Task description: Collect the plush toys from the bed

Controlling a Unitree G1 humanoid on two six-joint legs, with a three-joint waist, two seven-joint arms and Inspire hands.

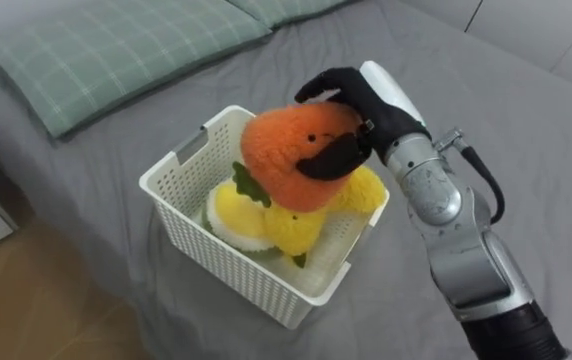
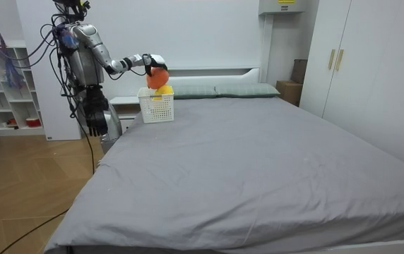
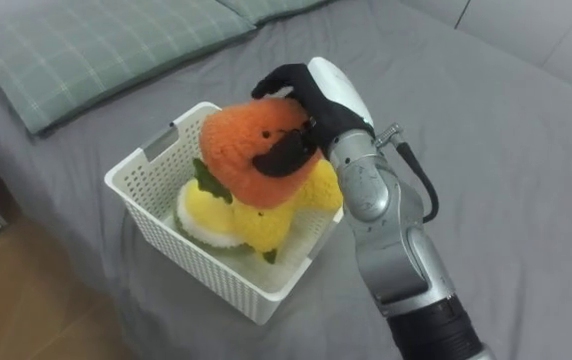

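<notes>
Where the wooden floor (image 1: 26,300) meets the grey bed (image 1: 96,200) at the near left, a white perforated basket (image 1: 226,265) is seen set close to the mattress edge. Yellow plush toys (image 1: 236,212) are already packed inside it, filling it nearly to the rim. On top of them an orange plush toy (image 1: 296,150) is held by the right hand (image 1: 361,100), whose fingers are curled over the toy's far side while the thumb is pressed into its front, but the grasp is being loosened. The toy is judged to be at the point of being set down, most of it above the rim. If it is let go there, it may roll off the heap, over the near wall and down to the floor. If it is pushed down hard, the basket may be tipped or shoved off the edge. Plush may also be snagged as the fingers are drawn away. Farther left, a green checked pillow (image 1: 116,50) lies. In the room view the left hand (image 2: 96,113) hangs at the robot's side.
</notes>
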